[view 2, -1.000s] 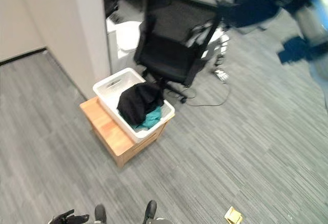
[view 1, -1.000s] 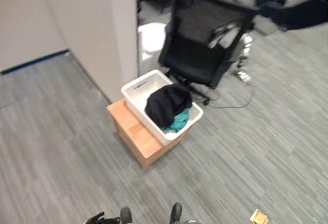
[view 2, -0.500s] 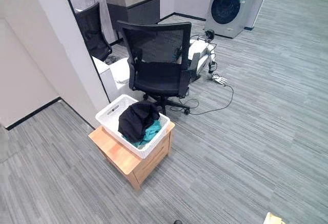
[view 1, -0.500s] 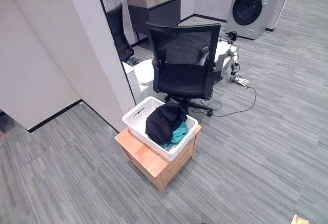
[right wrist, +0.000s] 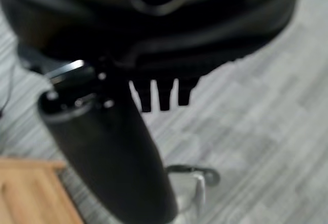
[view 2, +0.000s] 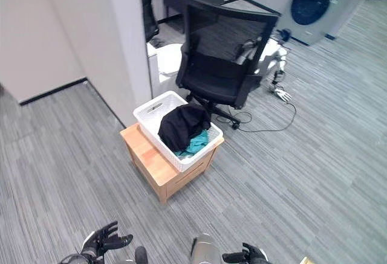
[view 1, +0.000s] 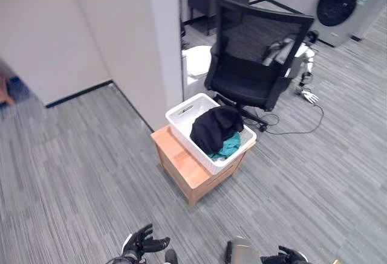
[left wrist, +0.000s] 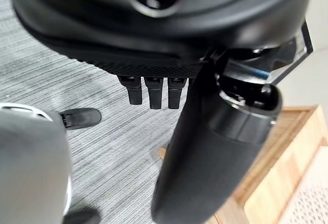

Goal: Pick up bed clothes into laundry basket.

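Both robot hands, left [view 1: 143,242] and right [view 2: 249,255], low, fingers relaxed, empty; black garment [view 1: 214,128] heaped in white basket [view 1: 184,108].

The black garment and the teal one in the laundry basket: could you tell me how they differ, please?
The black garment is the bigger heap and lies on top, mounded above the rim of the white laundry basket; the teal garment shows as a small patch lower down, partly covered by the black one, toward the basket's end nearer the robot. Both lie crumpled inside the basket, which rests on a wooden stand.
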Robot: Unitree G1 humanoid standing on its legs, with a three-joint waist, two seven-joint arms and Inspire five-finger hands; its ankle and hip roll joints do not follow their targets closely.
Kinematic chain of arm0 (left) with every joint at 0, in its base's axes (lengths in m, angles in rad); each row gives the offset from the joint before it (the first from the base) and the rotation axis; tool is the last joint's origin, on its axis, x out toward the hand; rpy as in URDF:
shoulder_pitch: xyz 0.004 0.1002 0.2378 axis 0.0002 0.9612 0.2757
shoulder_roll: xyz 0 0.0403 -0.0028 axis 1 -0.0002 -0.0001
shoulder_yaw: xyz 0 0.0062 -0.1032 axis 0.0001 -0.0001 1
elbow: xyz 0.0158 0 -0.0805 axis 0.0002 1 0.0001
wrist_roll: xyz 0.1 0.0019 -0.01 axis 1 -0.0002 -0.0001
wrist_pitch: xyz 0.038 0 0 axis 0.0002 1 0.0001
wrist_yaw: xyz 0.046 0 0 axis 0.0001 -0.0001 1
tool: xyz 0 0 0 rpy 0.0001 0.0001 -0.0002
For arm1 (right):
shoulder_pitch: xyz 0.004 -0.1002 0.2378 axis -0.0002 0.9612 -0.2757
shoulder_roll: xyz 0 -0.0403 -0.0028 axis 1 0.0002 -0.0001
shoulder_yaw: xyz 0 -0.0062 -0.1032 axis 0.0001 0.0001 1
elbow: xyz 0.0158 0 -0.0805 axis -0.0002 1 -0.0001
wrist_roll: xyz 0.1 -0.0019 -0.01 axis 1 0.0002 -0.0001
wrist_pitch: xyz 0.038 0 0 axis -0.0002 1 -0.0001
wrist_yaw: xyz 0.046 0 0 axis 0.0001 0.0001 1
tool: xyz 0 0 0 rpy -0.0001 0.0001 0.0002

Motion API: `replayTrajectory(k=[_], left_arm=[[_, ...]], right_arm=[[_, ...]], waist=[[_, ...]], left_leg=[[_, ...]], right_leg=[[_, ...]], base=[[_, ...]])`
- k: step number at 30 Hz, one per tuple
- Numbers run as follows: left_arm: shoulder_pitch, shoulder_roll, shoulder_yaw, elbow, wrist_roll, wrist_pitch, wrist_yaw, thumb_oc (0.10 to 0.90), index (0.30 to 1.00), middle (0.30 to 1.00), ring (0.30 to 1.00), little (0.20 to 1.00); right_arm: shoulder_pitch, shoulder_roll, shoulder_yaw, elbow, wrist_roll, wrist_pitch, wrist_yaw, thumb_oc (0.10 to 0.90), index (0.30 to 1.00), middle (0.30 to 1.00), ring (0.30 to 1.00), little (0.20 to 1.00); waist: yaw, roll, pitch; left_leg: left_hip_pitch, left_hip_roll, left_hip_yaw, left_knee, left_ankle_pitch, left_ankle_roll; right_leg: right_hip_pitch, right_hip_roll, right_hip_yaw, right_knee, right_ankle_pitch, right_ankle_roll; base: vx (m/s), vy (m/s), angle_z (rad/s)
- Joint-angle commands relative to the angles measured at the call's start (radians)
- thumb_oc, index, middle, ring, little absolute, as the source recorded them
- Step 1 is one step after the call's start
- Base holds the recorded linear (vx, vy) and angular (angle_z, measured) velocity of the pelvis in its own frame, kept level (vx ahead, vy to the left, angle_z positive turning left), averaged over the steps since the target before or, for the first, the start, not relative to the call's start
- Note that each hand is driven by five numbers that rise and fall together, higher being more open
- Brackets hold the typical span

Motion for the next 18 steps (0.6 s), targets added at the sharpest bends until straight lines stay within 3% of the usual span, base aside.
replayTrajectory(k=[1,3,5,6,7,9,10,11,12,13,16,17,18], left_arm=[[0.016,0.018,0.036,0.088,0.016,-0.030,0.025,0.800,0.900,0.900,0.900,0.900],[0.006,0.020,0.072,0.107,-0.014,-0.038,0.039,0.800,0.900,0.900,0.900,0.900],[-0.015,0.032,0.084,0.108,-0.062,-0.051,0.046,0.800,0.900,0.900,0.900,0.900],[-0.015,0.032,0.084,0.108,-0.062,-0.051,0.046,0.800,0.900,0.900,0.900,0.900],[-0.028,0.030,0.107,0.111,-0.118,-0.058,0.051,0.800,0.900,0.900,0.900,0.900],[-0.026,0.039,0.152,0.143,-0.142,-0.062,0.049,0.800,0.900,0.900,0.900,0.900],[-0.014,0.041,0.167,0.162,-0.135,-0.058,0.045,0.800,0.900,0.900,0.900,0.900],[-0.002,0.039,0.194,0.199,-0.123,-0.053,0.040,0.800,0.900,0.900,0.900,0.900],[-0.002,0.039,0.194,0.199,-0.123,-0.053,0.039,0.800,0.900,0.900,0.900,0.900],[0.007,0.040,0.217,0.219,-0.120,-0.047,0.036,0.800,0.900,0.900,0.900,0.900],[0.014,0.050,0.240,0.245,-0.081,-0.033,0.024,0.800,0.900,0.900,0.900,0.900],[0.005,0.050,0.234,0.247,-0.062,-0.028,0.019,0.800,0.900,0.900,0.900,0.900],[0.001,0.046,0.230,0.244,-0.038,-0.025,0.010,0.800,0.900,0.900,0.900,0.900]], right_arm=[[0.019,-0.010,0.021,0.048,0.003,-0.017,0.027,0.800,0.900,0.900,0.900,0.900],[0.003,0.011,0.077,0.051,-0.033,-0.023,0.032,0.800,0.900,0.900,0.900,0.900],[-0.019,0.001,0.183,0.007,-0.124,-0.041,0.052,0.800,0.900,0.900,0.900,0.900],[-0.019,0.001,0.183,0.007,-0.124,-0.041,0.052,0.800,0.900,0.900,0.900,0.900],[-0.017,-0.021,0.241,-0.066,-0.169,-0.062,0.051,0.800,0.900,0.900,0.900,0.900],[0.002,-0.035,0.227,-0.066,-0.156,-0.068,0.067,0.800,0.900,0.900,0.900,0.900],[0.010,-0.036,0.205,-0.041,-0.138,-0.061,0.065,0.800,0.900,0.900,0.900,0.900],[0.026,-0.026,0.146,-0.005,-0.074,-0.058,0.063,0.800,0.900,0.900,0.900,0.900],[0.026,-0.026,0.146,-0.005,-0.073,-0.059,0.063,0.800,0.900,0.900,0.900,0.900],[0.044,-0.016,0.104,0.009,-0.032,-0.059,0.060,0.800,0.900,0.900,0.900,0.900],[0.092,0.013,0.068,0.048,-0.021,-0.058,0.059,0.800,0.900,0.900,0.900,0.900],[0.105,0.021,0.063,0.044,-0.022,-0.059,0.061,0.800,0.900,0.900,0.900,0.900],[0.121,0.025,0.061,0.038,-0.027,-0.061,0.061,0.800,0.900,0.900,0.900,0.900]], waist=[[0.017,-0.022,-0.095],[0.064,-0.051,-0.103],[0.117,-0.065,-0.084],[0.117,-0.065,-0.085],[0.149,-0.094,-0.036],[0.146,-0.120,-0.019],[0.150,-0.132,-0.020],[0.142,-0.148,-0.030],[0.140,-0.147,-0.029],[0.127,-0.156,-0.047],[0.083,-0.136,-0.093],[0.061,-0.128,-0.112],[0.037,-0.117,-0.126]], left_leg=[[0.040,0.040,-0.008,0.022,-0.039,0.000],[-0.001,0.056,-0.057,0.021,-0.008,-0.025],[-0.092,0.089,-0.124,0.042,0.107,-0.080],[-0.093,0.089,-0.125,0.042,0.107,-0.080],[-0.189,0.102,-0.060,0.104,0.166,-0.058],[-0.195,0.133,0.124,0.216,0.133,-0.022],[-0.197,0.139,0.163,0.317,0.108,-0.017],[-0.182,0.200,0.277,0.487,0.088,-0.024],[-0.184,0.202,0.274,0.492,0.086,-0.024],[-0.138,0.262,0.357,0.554,0.072,-0.052],[0.039,0.330,0.511,0.488,0.061,-0.094],[0.102,0.338,0.600,0.454,0.052,-0.107],[0.146,0.315,0.637,0.388,0.036,-0.110]], right_leg=[[0.156,-0.056,0.049,-0.193,0.076,0.042],[0.207,-0.066,-0.063,-0.263,0.031,0.016],[0.234,-0.031,-0.135,-0.299,0.015,-0.009],[0.233,-0.031,-0.136,-0.299,0.015,-0.009],[0.256,-0.026,-0.223,-0.319,0.021,-0.027],[0.247,-0.022,-0.318,-0.329,0.047,-0.050],[0.248,-0.026,-0.358,-0.338,0.054,-0.069],[0.248,-0.031,-0.468,-0.363,0.066,-0.099],[0.249,-0.029,-0.470,-0.364,0.066,-0.099],[0.256,-0.025,-0.516,-0.384,0.061,-0.100],[0.254,-0.016,-0.665,-0.411,0.052,-0.108],[0.242,-0.019,-0.723,-0.412,0.053,-0.110],[0.241,-0.032,-0.765,-0.407,0.055,-0.105]], base=[[0.03,-0.398,3.80],[-0.13,-0.469,1.87],[-0.20,-0.440,0.94],[-0.36,-0.494,1.76],[-0.39,-0.443,1.39],[-0.43,-0.457,2.07],[-0.36,-0.349,2.34],[-0.23,-0.219,1.91],[-0.16,-0.202,1.65],[-0.05,-0.066,1.94],[-0.06,-0.006,1.68],[-0.06,0.129,2.39],[-0.17,0.330,3.13]])
